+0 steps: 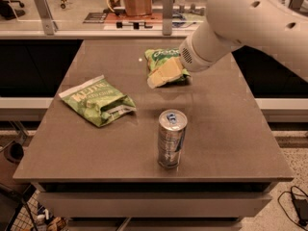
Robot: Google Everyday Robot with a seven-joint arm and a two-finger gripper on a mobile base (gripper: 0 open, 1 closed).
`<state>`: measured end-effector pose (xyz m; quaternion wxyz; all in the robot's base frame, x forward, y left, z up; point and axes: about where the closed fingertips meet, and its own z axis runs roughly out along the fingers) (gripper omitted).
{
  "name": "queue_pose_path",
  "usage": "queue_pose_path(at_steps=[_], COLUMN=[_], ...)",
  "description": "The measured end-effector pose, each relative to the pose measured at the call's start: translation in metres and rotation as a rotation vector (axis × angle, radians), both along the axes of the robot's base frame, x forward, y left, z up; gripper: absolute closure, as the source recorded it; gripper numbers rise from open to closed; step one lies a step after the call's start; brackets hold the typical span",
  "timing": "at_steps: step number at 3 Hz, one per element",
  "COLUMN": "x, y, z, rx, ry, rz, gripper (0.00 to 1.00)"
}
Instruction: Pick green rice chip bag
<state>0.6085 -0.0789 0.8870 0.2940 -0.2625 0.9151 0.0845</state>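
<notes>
The green rice chip bag [160, 59] lies at the far middle of the brown table [221, 129], bright green with a dark oval logo and white lettering. My gripper [166, 72] comes in from the upper right on a large white arm and sits right over the bag's front half, its tan finger [163, 73] lying across the bag. The bag's lower left part is hidden behind the gripper.
A flatter lime-green KETTLE bag [97, 100] lies at the left middle of the table. A silver drink can [171, 138] stands upright near the front centre. A counter with a brown paper bag [137, 0] runs behind the table.
</notes>
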Motion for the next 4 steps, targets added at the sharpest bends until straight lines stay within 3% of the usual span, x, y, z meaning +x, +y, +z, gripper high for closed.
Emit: queue_pose_path(at_steps=[1,2,4], x=[0.009,0.023,0.078], y=[0.025,0.043,0.049], z=[-0.019,-0.033,-0.03], rx=[-0.003,0.04,0.094], ry=[0.01,-0.012,-0.179], rz=[0.003,-0.011,-0.052], gripper=[0.0,0.0,0.0])
